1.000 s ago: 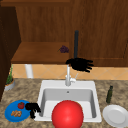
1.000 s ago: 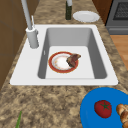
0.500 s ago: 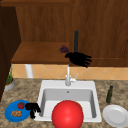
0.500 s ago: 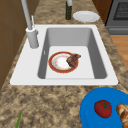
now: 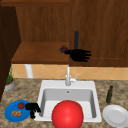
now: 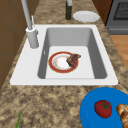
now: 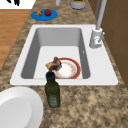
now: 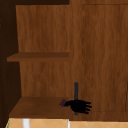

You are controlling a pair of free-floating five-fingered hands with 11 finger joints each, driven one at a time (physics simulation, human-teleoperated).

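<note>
My right hand (image 5: 79, 55) hovers in front of the wooden wall cabinet, level with the lower part of its dark vertical handle (image 5: 76, 39). Its left end touches a small purple thing (image 5: 63, 49) at the right end of the open shelf (image 5: 37, 53); I cannot tell whether it grips it. The same hand (image 8: 79, 106), purple thing (image 8: 63, 102) and handle (image 8: 76, 91) show in the upper view. My left hand (image 5: 32, 108) hangs idle with relaxed fingers at the right edge of the blue plate (image 5: 10, 116), which holds a tomato (image 5: 21, 105) and bread (image 5: 16, 113).
A red-rimmed plate (image 6: 53, 67) with a brown piece of food (image 6: 73, 59) lies in the white sink (image 6: 62, 80). The faucet (image 5: 67, 76) stands behind it. A green bottle (image 5: 109, 94) and a white plate (image 5: 115, 115) sit at the right, and a plant pot (image 5: 9, 83) at the left.
My right hand has risen from just above the faucet to the level of the shelf and the cabinet handle. The left hand has not moved.
</note>
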